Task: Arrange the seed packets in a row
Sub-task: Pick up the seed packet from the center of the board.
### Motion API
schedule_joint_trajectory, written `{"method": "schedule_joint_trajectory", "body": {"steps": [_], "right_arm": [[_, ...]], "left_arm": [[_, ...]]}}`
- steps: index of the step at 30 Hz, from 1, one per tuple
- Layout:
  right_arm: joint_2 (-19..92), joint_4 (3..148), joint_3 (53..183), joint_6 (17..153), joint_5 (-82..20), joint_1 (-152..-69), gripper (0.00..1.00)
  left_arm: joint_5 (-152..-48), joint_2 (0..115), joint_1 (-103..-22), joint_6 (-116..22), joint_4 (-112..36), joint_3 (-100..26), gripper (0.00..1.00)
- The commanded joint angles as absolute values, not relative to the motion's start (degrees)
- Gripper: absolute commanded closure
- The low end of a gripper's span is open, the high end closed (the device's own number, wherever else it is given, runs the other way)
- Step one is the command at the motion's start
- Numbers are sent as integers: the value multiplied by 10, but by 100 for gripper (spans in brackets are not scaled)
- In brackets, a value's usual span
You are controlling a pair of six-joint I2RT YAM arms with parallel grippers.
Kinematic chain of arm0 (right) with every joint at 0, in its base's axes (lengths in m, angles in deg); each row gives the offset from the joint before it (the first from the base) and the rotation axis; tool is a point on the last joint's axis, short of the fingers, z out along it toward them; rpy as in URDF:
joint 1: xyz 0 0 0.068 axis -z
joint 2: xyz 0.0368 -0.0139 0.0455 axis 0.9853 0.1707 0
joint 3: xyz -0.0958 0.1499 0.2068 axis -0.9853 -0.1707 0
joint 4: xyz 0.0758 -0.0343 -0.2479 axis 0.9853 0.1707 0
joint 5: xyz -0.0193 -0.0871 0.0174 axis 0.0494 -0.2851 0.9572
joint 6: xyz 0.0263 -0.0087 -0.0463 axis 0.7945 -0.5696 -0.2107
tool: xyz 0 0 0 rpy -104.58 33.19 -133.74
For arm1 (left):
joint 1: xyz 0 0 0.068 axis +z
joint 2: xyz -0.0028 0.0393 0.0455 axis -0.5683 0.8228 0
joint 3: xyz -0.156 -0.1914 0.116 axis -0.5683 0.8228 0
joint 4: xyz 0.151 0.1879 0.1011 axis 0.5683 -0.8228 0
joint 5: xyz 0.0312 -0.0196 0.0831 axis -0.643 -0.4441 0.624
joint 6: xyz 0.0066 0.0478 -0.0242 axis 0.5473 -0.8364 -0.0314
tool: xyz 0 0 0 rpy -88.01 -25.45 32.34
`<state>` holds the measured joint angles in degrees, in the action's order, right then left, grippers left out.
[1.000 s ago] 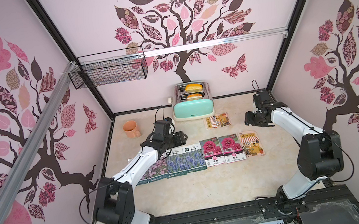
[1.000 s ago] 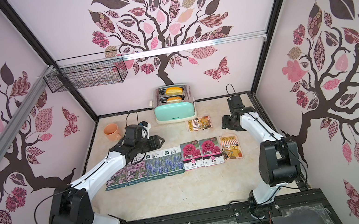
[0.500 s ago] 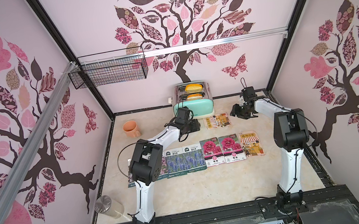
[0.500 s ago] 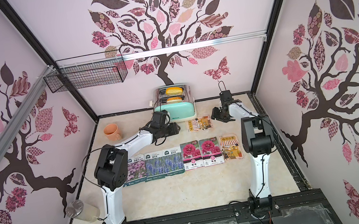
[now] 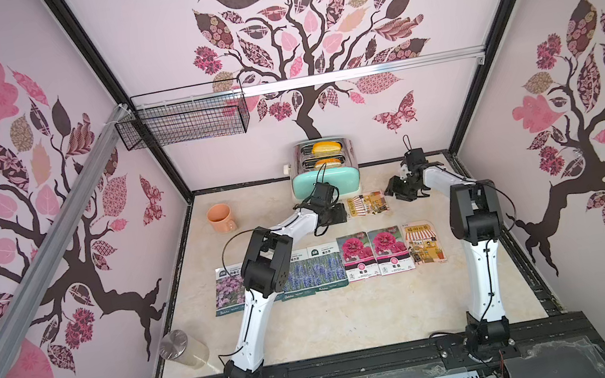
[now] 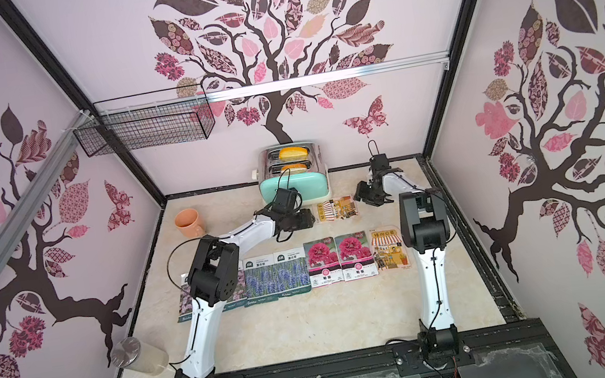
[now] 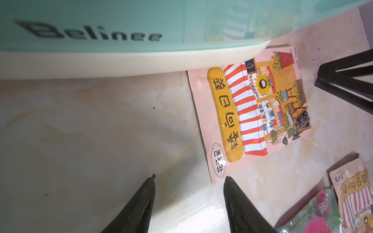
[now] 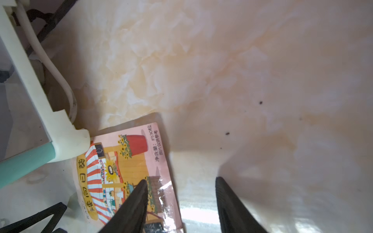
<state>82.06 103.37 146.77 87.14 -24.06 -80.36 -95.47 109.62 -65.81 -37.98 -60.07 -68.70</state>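
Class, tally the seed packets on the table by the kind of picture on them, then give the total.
Pink-purple flower packets: 2 (one mostly behind the left arm)
Blue lavender packets: 2
Magenta bloom packets: 2
Orange shopfront packets: 2
Total: 8

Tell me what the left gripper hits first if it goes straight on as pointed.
Likely the toaster, after bare tabletop. The open left gripper has one finger beside the loose seed packet, which it might graze; height is unclear.
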Motion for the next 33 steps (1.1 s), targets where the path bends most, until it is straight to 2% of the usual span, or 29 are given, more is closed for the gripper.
{"method": "schedule_joint_trajectory", "body": {"steps": [1, 19, 23, 33], "right_arm": [[840, 1049, 1485, 870, -240, -801, 44], [827, 1019, 1401, 862, -185, -842, 52], [812, 1008, 1376, 862, -176, -843, 60], [780, 996, 1351, 859, -170, -843, 94]], "left_arm": [[-953, 1125, -660, -383, -614, -709, 44], [-976, 1188, -679, -373, -651, -796, 46], [-978, 1189, -680, -373, -650, -797, 46], [-971, 1178, -680, -381, -659, -802, 46]]}}
